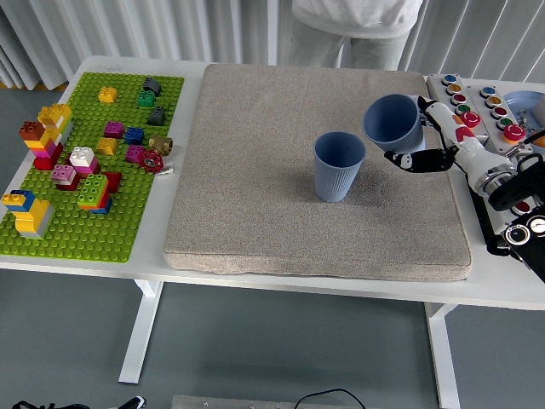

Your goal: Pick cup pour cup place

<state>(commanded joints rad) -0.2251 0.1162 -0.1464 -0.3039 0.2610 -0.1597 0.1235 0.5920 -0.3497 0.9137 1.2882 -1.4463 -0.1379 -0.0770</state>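
A blue ribbed cup (338, 166) stands upright near the middle of the grey mat (255, 170). A second blue cup (392, 123) is held in the air just to its upper right, tilted with its mouth leaning toward the first cup. My right hand (423, 136) is shut on this tilted cup, with the fingers (415, 159) wrapped round its right side and the arm coming in from the right edge. The inside of either cup shows nothing I can make out. My left arm is out of the picture.
A green baseplate (77, 230) with several coloured bricks lies at the left. A box of coloured buttons (477, 106) sits at the far right, behind my right arm. A person (358, 25) stands at the far side of the table.
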